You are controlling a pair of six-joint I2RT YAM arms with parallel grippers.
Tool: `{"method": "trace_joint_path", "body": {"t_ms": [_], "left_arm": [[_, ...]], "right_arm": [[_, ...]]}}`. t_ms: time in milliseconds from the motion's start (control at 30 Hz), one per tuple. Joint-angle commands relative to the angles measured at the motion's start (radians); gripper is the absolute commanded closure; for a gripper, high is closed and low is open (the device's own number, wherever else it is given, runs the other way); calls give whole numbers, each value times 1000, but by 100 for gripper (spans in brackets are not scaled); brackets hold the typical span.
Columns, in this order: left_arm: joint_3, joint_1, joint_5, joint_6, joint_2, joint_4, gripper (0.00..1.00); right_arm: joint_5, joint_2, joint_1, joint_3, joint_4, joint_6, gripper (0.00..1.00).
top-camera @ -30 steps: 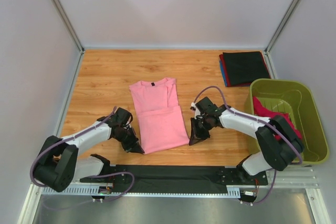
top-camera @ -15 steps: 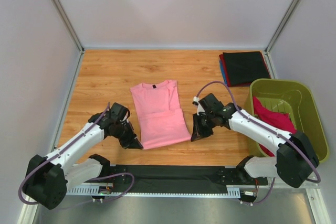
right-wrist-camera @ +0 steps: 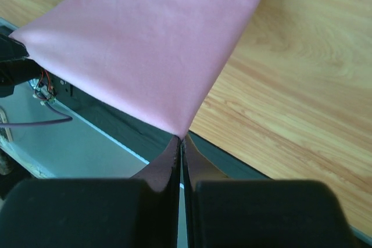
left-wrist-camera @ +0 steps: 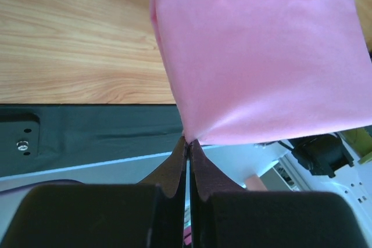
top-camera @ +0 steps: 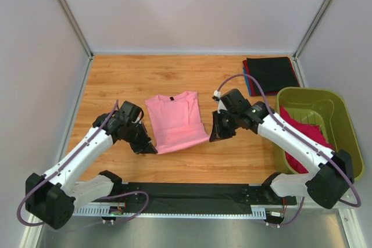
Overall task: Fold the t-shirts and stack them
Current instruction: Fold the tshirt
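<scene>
One light pink t-shirt [top-camera: 174,117] lies mid-frame on the desk [top-camera: 116,79]. Two arms angle inward, left jaws and right jaws each clamped on one raised lower corner. One folded stack [top-camera: 270,75] sits upper right, and one magenta t-shirt [top-camera: 308,135] lies in the tub [top-camera: 349,143].

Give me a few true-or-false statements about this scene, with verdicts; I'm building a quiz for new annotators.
1. The left gripper and right gripper each pinch a near corner of the pink shirt. True.
2. The tub is empty. False: a red shirt lies in it.
3. The stack of folded shirts has black on top. True.
4. The stack sits at the table's far left corner. False: it is at the far right, just behind the tub.
</scene>
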Motion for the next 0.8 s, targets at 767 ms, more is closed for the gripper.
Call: {"method": "trace_joint_path", "body": {"t_ms": [767], "left_arm": [[683, 259, -37, 271, 590, -81, 100]], "right_arm": [[106, 604, -104, 812, -116, -181, 100]]}}
